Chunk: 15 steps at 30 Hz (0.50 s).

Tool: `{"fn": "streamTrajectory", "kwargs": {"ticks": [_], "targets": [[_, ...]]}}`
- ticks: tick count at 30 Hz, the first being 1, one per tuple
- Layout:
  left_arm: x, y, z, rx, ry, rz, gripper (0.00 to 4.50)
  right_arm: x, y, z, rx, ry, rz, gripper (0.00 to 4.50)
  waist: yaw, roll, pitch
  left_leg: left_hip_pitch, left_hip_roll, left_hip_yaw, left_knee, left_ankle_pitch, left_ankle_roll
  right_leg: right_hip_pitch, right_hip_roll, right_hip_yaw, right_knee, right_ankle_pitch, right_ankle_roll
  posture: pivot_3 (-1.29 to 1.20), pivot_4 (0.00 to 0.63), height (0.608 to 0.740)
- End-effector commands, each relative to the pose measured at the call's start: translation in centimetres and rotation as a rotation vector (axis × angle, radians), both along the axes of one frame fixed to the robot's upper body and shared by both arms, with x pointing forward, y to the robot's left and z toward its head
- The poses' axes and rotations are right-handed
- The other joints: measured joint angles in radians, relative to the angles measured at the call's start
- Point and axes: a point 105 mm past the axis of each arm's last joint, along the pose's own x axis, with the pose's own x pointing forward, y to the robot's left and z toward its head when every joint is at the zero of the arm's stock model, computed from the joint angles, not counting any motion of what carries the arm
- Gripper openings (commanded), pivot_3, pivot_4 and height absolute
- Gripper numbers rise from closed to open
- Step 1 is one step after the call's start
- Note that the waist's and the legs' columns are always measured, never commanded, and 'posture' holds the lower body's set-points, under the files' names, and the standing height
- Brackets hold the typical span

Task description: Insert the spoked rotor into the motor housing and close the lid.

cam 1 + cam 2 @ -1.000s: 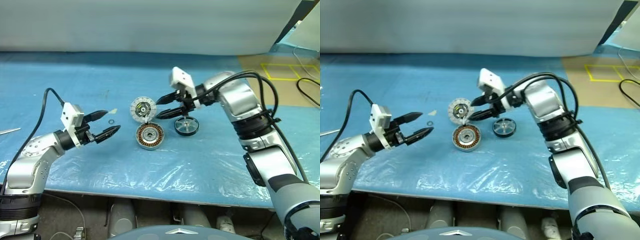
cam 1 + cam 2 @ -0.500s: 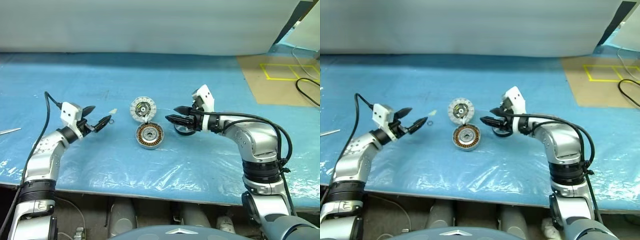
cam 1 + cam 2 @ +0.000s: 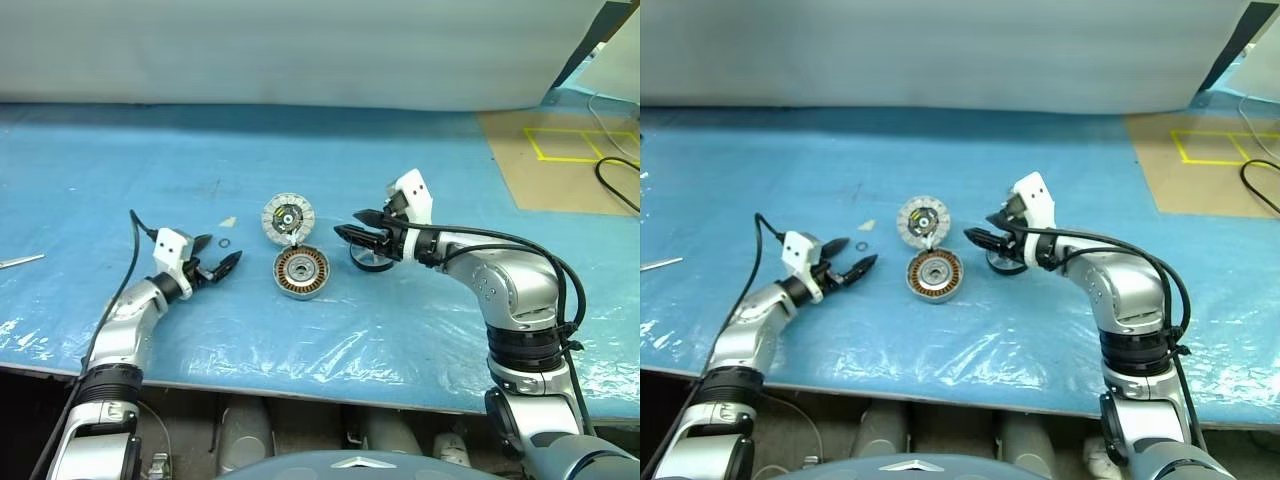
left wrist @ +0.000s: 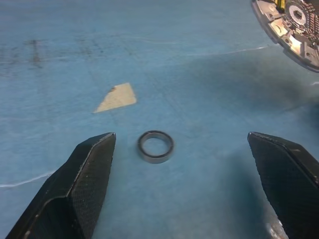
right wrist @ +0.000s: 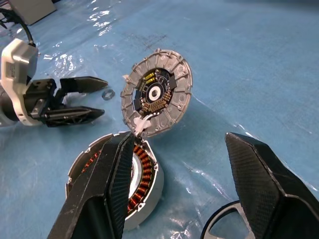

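Right gripper (image 3: 349, 224) has swung down over the spoked rotor (image 3: 372, 258), fingers parted, empty. Left gripper (image 3: 218, 254) has dropped low, wide open, empty. Small ring pick looks next.

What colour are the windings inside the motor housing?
Copper-brown, ringing a silvery centre of the motor housing; the right wrist view shows it best.

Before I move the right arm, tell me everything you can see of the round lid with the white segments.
The round lid with white segments lies on the blue plastic-covered table, just behind the copper-wound motor housing. Its segmented face is up: pale segments ring a dark centre with yellow marks and a small silvery hub. The rim looks like grey cast metal. A white tab at its near edge reaches the housing's rim. No gripper touches it.
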Motion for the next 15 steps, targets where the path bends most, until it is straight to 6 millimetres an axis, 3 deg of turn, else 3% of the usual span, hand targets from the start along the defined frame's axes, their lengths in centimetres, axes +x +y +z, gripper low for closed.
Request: {"fn": "streamTrajectory", "kwargs": {"ticks": [1,6,15], "targets": [[1.0,0.1,0.6,0.031,-0.032,0.03,4.5,0.0,0.4,0.8,-0.005,-0.043,0.019,3.05,0.0,0.0,0.0,0.0,0.0,0.0,0.0,0.0,0.0,0.0,0.0,0.0,0.0,0.001,0.001,0.0,0.15,0.74],[1.6,0.4,0.3,0.044,-0.027,0.064,4.5,-0.1,0.6,0.5,-0.02,-0.037,0.023,3.05,0.0,0.0,0.0,0.0,-0.001,0.0,0.0,0.0,0.0,0.0,0.0,0.0,0.0,0.001,0.002,0.0,0.15,0.74],[0.9,0.9,-0.8,0.065,0.019,0.056,4.5,-0.1,0.4,0.0,-0.036,-0.019,0.012,3.05,-0.002,0.0,0.0,0.0,-0.001,0.0,0.0,0.0,0.0,0.0,0.0,0.001,0.0,0.001,0.002,0.0,0.15,0.74]]}}
